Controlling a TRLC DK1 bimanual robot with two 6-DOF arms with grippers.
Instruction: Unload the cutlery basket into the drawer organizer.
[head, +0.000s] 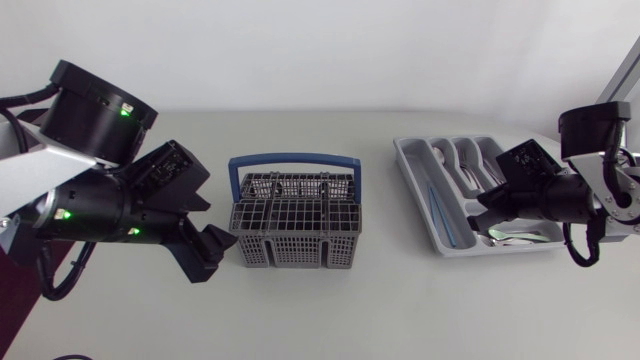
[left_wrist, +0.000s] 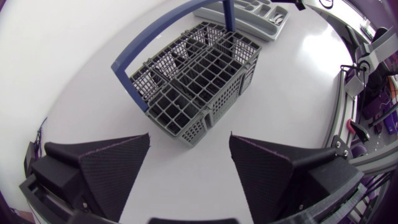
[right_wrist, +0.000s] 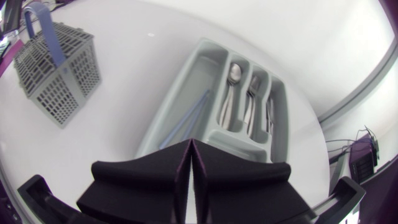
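L pincer angled down, wide apart, beside basket; R pincer clenched tight over organizer

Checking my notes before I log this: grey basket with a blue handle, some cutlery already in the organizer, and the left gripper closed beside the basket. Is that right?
Not quite: the left gripper is open. The left wrist view shows its fingers well apart with nothing between them, near the basket. The blue handle and the cutlery in the organizer are as you said.
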